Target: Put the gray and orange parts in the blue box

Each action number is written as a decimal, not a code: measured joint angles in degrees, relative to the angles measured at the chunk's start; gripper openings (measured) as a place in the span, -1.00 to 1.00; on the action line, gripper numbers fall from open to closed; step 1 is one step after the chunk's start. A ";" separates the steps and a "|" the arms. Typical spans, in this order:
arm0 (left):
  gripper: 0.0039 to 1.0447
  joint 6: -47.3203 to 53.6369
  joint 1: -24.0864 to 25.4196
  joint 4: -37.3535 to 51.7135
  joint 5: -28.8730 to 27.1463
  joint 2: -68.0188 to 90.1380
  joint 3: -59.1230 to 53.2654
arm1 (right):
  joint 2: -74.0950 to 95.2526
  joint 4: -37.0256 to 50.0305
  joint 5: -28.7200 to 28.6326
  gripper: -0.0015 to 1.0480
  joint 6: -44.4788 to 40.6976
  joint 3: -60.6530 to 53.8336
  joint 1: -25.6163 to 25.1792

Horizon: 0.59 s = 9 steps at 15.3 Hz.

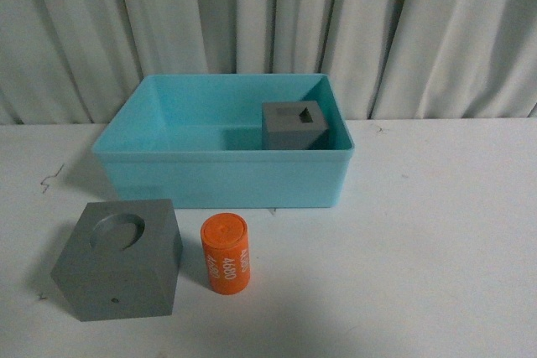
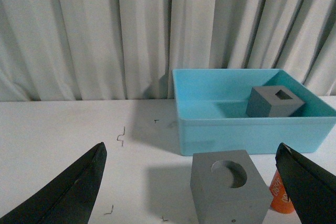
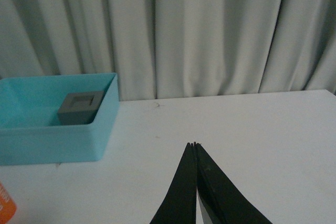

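Lining up your left gripper, jaws spread wide, take the gray cube with the round recess first, nearest you on the table. Centre it between the jaws and close on flat opposite faces. The orange cylinder stands just beside it. Your right gripper is pressed together. Beyond, the blue box holds only the gray cube with the rectangular recess, at its far right corner.
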 joint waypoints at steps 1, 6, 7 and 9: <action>0.88 0.00 0.00 0.00 0.02 0.00 0.00 | -4.39 -3.56 -2.71 -0.96 0.02 -0.02 -4.83; 0.88 0.00 0.00 0.00 0.02 0.00 0.00 | -14.69 -14.16 -3.50 -0.96 0.00 -0.02 -4.48; 0.88 0.00 0.00 0.00 0.02 0.00 0.00 | -14.86 -14.43 -3.50 -0.96 0.00 -0.02 -4.48; 0.88 0.00 0.00 0.00 0.02 0.00 0.00 | -15.41 -14.88 -3.50 -0.96 0.00 -0.02 -4.48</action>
